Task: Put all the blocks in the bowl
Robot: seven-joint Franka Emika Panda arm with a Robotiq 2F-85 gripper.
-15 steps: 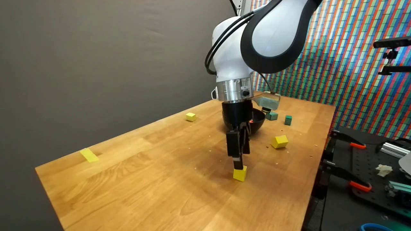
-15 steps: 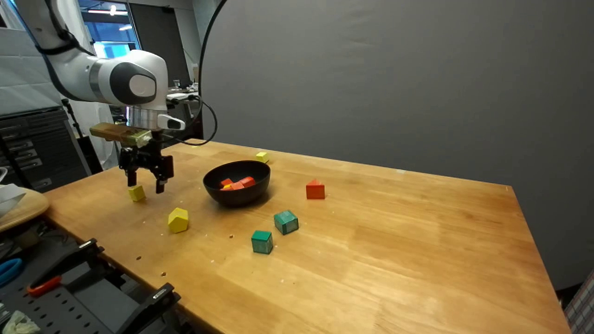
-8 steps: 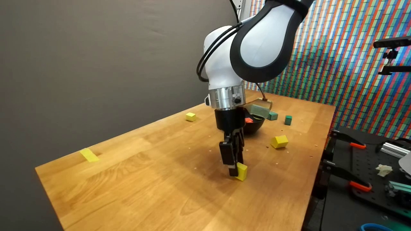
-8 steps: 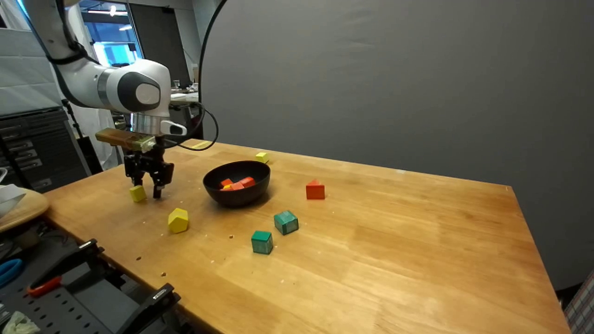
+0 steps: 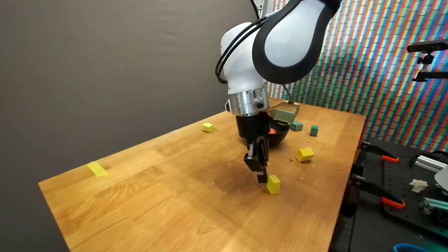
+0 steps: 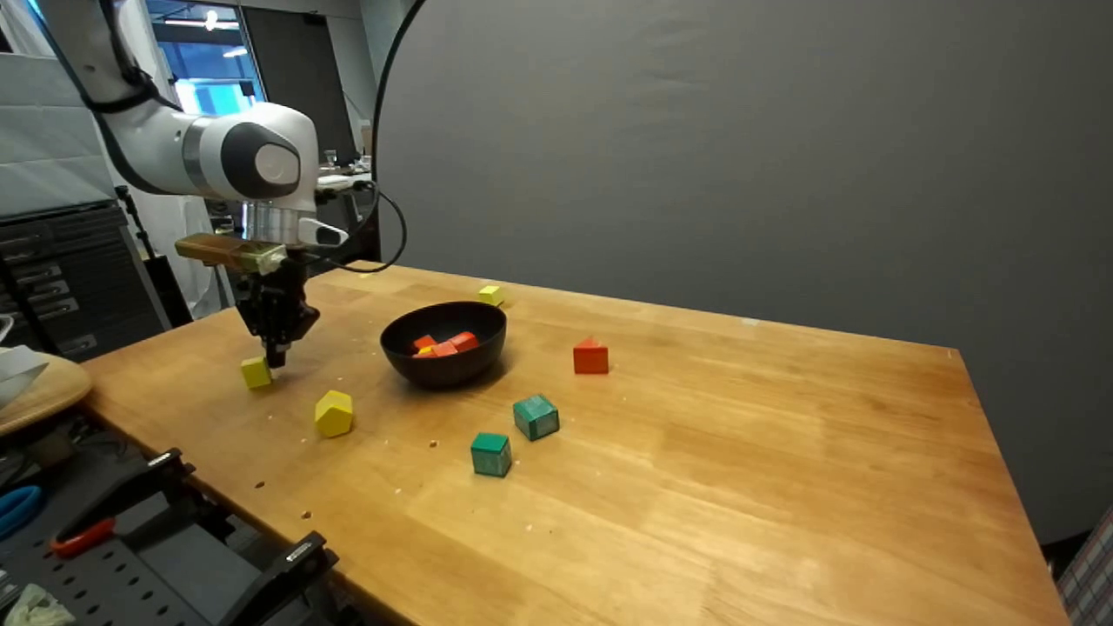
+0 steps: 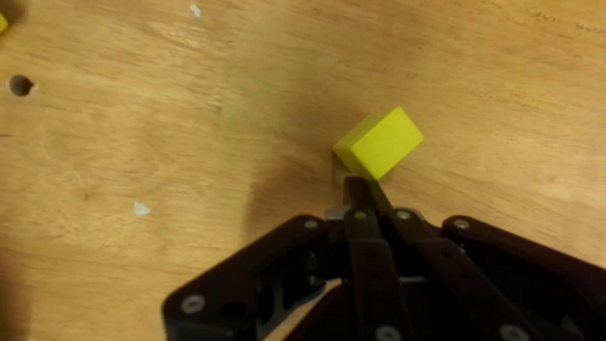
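Observation:
My gripper (image 7: 362, 182) is shut with nothing between its fingers. Just beyond its fingertips a yellow block (image 7: 378, 147) rests on the table, also seen beside the gripper in both exterior views; whether they touch I cannot tell. A larger yellow block (image 6: 334, 413) lies nearby, and a small yellow block (image 6: 491, 295) sits behind the black bowl (image 6: 443, 376). Inside the bowl are several red pieces (image 6: 465, 341) and a bit of yellow-orange. To its right in that exterior view stand a red triangular block (image 6: 591, 357) and two teal blocks, one rear (image 6: 536, 417), one front (image 6: 491, 455).
A flat yellow strip (image 5: 97, 169) is stuck near the table's corner. Black clamps with orange tips (image 5: 392, 203) stand beyond the table's side edge, by a dark perforated plate (image 5: 399, 175). A round wooden board (image 6: 52, 391) adjoins the table.
My gripper came down by the yellow block, then its fingers went from open to shut and it rose slightly. The block was shifted and turned, ending up beside the fingertips.

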